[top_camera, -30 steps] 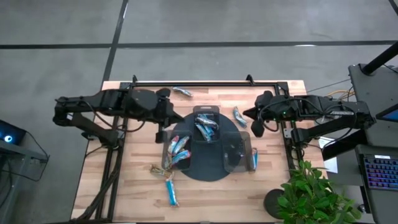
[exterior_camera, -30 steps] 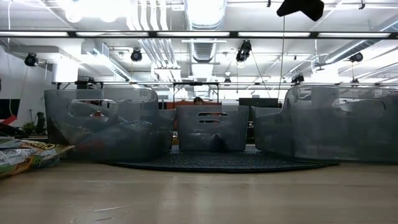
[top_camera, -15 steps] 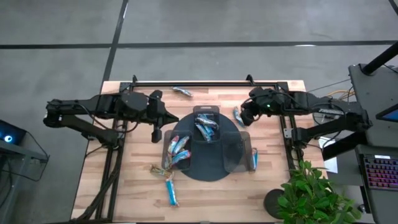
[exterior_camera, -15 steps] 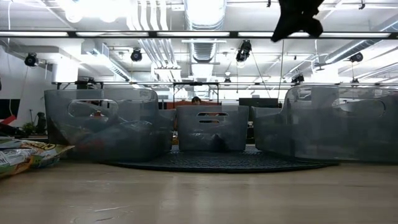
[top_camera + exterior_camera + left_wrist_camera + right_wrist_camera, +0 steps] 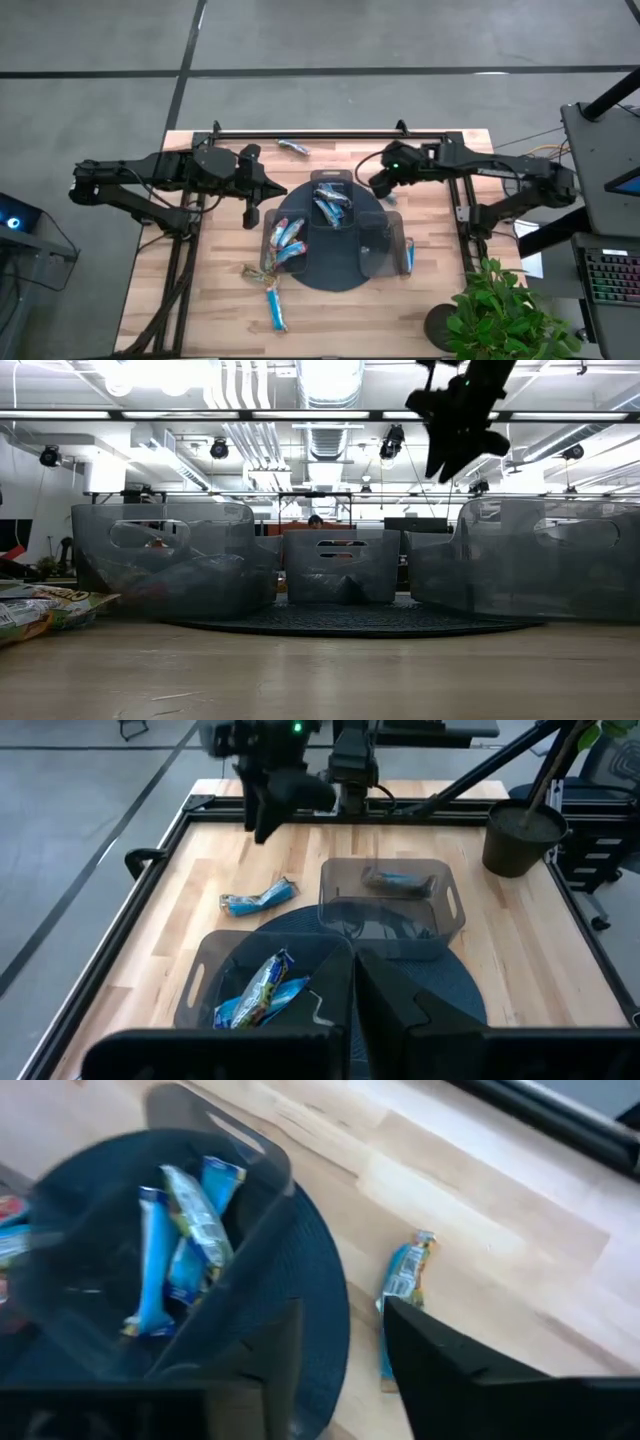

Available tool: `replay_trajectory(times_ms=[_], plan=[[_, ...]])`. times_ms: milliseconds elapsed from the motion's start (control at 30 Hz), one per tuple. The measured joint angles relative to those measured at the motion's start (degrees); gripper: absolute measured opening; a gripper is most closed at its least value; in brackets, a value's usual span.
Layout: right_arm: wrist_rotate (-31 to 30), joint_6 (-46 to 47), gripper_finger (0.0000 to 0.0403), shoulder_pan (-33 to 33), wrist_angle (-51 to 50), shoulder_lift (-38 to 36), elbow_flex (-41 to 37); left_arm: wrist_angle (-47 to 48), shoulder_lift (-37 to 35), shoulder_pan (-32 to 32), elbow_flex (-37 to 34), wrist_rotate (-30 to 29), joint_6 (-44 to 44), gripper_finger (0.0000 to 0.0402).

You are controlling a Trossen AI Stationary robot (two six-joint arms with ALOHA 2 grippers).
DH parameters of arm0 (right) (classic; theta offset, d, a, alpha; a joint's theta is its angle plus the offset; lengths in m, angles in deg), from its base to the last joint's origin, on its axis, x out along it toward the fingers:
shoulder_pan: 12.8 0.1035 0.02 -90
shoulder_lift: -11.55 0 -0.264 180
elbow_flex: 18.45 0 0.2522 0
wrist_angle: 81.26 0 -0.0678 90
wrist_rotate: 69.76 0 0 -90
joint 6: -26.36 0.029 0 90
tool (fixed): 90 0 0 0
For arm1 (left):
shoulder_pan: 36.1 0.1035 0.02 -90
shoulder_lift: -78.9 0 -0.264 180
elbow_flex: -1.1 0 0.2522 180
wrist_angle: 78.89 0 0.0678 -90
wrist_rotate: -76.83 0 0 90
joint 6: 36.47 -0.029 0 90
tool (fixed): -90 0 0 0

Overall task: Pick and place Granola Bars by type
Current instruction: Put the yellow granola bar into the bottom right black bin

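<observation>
The right gripper [image 5: 377, 184], fingers parted and empty, hovers above a light blue wrapped granola bar [image 5: 402, 1280] near the wooden table's [image 5: 440, 300] far edge. The left gripper [image 5: 251, 212], clenched shut, waits beside the dark round tray [image 5: 335, 270] of clear plastic bins.

**Colours on the sorting table**

Pale wood table [image 5: 440, 300] with visible grain. Dark, near-black round tray [image 5: 335, 272] holding smoky see-through grey bins [image 5: 384, 243]. Granola Bars [image 5: 288, 240] are mostly shiny light blue, and a bar [image 5: 402, 1285] lying loose on the wood is blue with greenish-yellow ends. Both arms are black; a green light [image 5: 397, 165] glows on the right one. Leafy green plant [image 5: 505, 315] in the corner.
</observation>
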Motion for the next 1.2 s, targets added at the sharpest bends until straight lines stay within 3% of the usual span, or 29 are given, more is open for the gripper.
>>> replay_trajectory(times_ms=[233,467,900,1200], plan=[[1.6,3.1,0.0216,-2.3,-0.2,5.6,0.0,0.0,0.0,0.0,0.0,0.0,0.0,0.0000],[1.5,5.1,0.0253,-5.0,-0.4,11.0,0.0,0.1,0.0,0.0,0.0,0.0,0.1,0.0000],[0.8,1.3,0.0233,-8.6,0.0,22.0,0.0,0.1,0.0,0.0,0.0,0.0,1.4,0.0000],[2.4,-1.5,0.0221,-10.7,3.2,25.4,0.0,1.1,0.0,0.0,0.0,0.0,1.6,0.0000]])
